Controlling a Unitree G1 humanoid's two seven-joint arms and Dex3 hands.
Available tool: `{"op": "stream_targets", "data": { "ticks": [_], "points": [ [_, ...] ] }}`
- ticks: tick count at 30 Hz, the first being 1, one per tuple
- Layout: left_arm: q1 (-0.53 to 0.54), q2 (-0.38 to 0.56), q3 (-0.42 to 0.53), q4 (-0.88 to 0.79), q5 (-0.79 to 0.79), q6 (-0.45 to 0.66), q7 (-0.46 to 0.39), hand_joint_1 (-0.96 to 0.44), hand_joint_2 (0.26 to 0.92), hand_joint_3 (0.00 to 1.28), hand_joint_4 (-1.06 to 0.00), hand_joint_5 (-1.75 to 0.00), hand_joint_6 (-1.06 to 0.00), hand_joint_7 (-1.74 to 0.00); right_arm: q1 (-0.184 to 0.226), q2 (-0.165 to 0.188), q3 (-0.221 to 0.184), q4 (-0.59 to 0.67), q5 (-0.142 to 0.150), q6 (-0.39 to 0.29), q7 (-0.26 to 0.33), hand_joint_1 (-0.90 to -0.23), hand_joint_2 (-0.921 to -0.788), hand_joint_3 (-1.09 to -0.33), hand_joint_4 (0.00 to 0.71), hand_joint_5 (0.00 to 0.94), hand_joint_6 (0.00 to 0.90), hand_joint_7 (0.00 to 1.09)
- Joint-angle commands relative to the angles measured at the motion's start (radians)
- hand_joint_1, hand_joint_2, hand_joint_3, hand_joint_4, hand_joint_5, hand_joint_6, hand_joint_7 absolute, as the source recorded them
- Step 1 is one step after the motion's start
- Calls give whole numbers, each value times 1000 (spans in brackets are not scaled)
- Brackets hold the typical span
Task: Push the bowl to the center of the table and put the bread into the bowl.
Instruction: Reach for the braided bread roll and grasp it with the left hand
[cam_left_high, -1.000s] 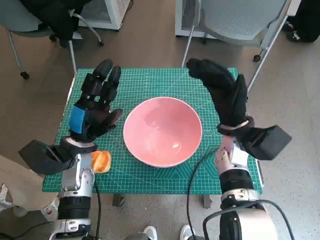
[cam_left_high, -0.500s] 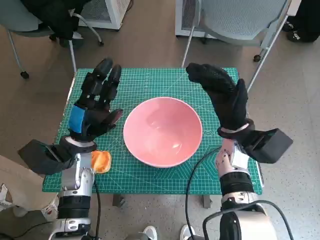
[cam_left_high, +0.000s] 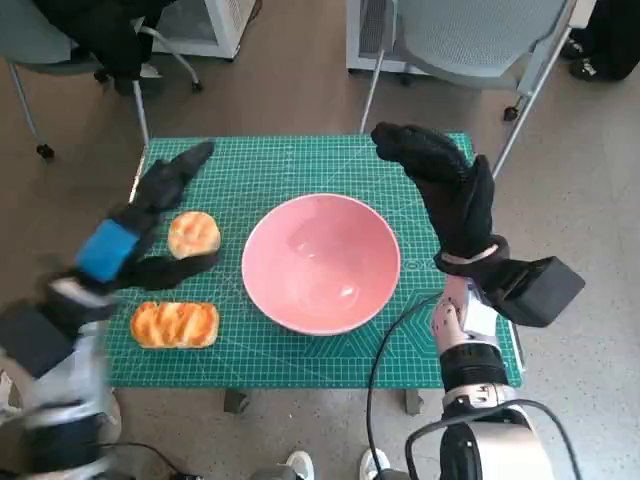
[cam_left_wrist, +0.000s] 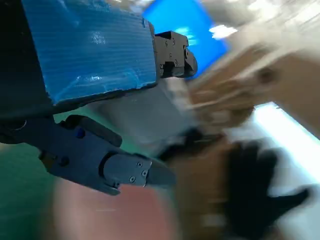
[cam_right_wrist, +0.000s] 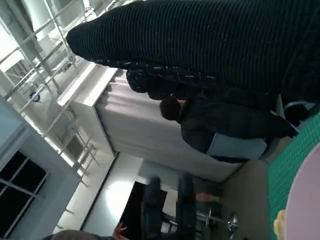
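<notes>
Your pink bowl (cam_left_high: 321, 263) sits about mid-mat on the green cutting mat (cam_left_high: 300, 165). Two bread pieces lie on its left side: round roll (cam_left_high: 193, 233), long loaf (cam_left_high: 174, 324) nearer you. Left hand (cam_left_high: 140, 225) blurred, fingers spread, holding nothing, over the roll. Right hand (cam_left_high: 442, 190) raised beside the bowl's right rim, fingers apart, empty

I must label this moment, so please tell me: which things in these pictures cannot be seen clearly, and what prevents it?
- Left hand, head view: smeared by motion; it does not touch the round bread.
- Left wrist view: everything beyond the fingers is blurred.
- Right wrist view: the glove covers the top; the pink bowl and a bread piece are cut by the edge.
- Long bread: visible, but fine texture too small.
</notes>
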Motion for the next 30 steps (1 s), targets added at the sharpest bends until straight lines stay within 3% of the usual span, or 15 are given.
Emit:
{"op": "stream_targets", "data": {
  "ticks": [1,9,19,30],
  "points": [
    [177,133,19,-422,269,434,-8,-235,681,6,-36,-13,-63,-273,44,-1,10,-13,-7,16,-17,-669,-921,-876,56,1,109,53],
    [247,137,3,-500,340,499,-16,-87,670,1,-55,-3,-175,-105,32,0,6,6,-8,14,-22,-653,-921,-881,56,1,107,56],
    [257,150,-96,-526,441,639,-10,-68,679,6,-68,-5,-208,-59,22,11,9,25,-10,10,-29,-642,-921,-885,58,2,107,62],
    [244,157,-236,-480,525,695,-10,-32,686,9,-79,-4,-228,-27,16,9,4,36,-1,20,-15,-650,-921,-881,59,2,105,67]
  ]
}}
